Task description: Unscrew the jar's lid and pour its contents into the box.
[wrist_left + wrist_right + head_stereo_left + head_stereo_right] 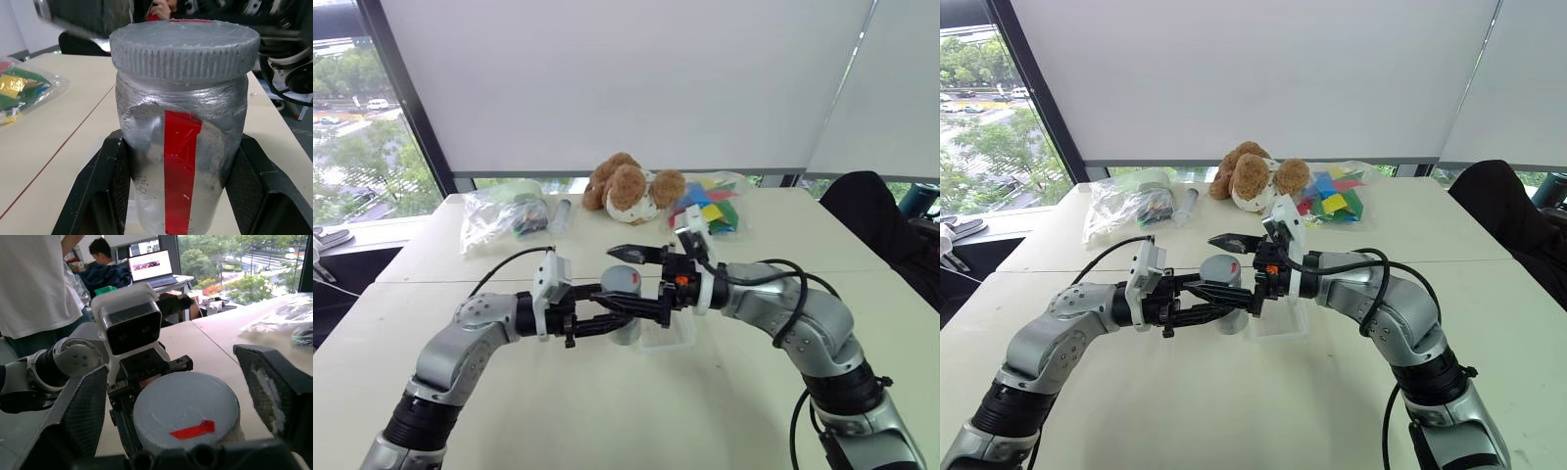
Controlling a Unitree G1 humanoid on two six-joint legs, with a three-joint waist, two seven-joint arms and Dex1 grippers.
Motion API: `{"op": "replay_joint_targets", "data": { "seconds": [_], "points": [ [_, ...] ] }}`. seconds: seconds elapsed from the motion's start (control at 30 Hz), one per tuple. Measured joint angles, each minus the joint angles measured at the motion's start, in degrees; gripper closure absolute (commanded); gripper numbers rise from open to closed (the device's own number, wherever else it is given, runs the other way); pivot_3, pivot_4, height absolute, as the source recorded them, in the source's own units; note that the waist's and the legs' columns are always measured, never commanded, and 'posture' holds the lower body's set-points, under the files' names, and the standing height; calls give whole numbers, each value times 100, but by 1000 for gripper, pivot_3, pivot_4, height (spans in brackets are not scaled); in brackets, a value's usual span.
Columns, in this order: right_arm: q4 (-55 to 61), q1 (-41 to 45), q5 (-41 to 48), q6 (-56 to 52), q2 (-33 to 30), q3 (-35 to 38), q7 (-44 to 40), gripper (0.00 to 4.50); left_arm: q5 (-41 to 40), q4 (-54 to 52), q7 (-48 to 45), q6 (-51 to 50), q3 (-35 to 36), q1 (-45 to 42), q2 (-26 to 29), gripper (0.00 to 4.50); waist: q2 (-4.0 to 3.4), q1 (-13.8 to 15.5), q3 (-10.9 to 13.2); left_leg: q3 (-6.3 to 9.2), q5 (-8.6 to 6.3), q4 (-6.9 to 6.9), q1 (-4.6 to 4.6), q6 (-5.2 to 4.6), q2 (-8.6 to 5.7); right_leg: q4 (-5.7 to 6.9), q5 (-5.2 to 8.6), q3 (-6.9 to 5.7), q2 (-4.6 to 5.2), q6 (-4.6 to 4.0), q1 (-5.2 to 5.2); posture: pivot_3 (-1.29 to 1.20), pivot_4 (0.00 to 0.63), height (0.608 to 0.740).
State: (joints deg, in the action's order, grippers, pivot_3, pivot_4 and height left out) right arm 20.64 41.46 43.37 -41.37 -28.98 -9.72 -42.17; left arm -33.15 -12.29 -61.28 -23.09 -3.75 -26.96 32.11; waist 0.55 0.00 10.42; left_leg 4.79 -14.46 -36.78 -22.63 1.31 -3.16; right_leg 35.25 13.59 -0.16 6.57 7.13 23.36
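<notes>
Left eye view, left end effector [607, 318] clamped on jar [623, 294], right end effector [631, 279] apart, teddy bear [628, 186] behind.

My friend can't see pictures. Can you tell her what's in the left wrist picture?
A silver jar with a red stripe is squeezed between the left claw's two black fingers. Its grey ridged lid is on, and a bag of colourful pieces lies on the pale table behind.

Head pair looks down over table [607, 411]; wrist cams close, both on jar [181, 147].
</notes>
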Motion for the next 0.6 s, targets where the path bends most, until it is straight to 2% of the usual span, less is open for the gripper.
{"op": "replay_joint_targets", "data": {
  "seconds": [0.03, 0.07, 0.23, 0.3, 0.47, 0.6],
  "points": [
    [-17, 0, -41, 8, 7, 0, -18, 1811, 3, -19, -9, 6, 0, 18, 0, 2465, 0, -5, 0, 1, 0, 0, 0, 0, 0, 0, 0, 0, 0, 0, 0, 0, 150, 740],
    [-27, -4, -64, 9, 9, -2, -64, 2158, 10, -25, -7, 16, 1, 31, -3, 2465, 0, -9, 0, 1, 0, 0, 0, 0, 0, 0, 0, 0, 0, 0, 0, 0, 150, 740],
    [-94, -2, -129, 17, 59, 5, -265, 2140, 8, -80, -72, 12, 8, 86, 54, 2465, 0, -66, 0, 2, 0, 0, 0, 0, 0, 1, 0, 0, 0, 0, 0, 0, 150, 740],
    [-179, 39, -47, 17, 9, 21, -618, 2140, -36, -167, -215, -13, 8, 110, 123, 2465, -2, -78, 1, 1, 0, 1, 0, 0, 1, 2, 0, 0, -2, 1, 1, 0, 150, 740],
    [-448, 612, 259, 55, -567, -73, -2551, 2140, -322, -505, -922, -4, -130, 16, 157, 2465, -8, -76, 12, 1, 0, 0, 1, 0, 2, 1, 0, -2, -2, 1, -4, 0, 150, 740],
    [-805, 1078, 248, 197, -567, -342, -3681, 2140, -457, -640, -1371, -2, -237, -94, 203, 2465, -8, -101, 13, 0, 0, 0, 4, 0, 4, 4, 0, -2, -5, 1, -2, 0, 150, 740]
  ]
}}
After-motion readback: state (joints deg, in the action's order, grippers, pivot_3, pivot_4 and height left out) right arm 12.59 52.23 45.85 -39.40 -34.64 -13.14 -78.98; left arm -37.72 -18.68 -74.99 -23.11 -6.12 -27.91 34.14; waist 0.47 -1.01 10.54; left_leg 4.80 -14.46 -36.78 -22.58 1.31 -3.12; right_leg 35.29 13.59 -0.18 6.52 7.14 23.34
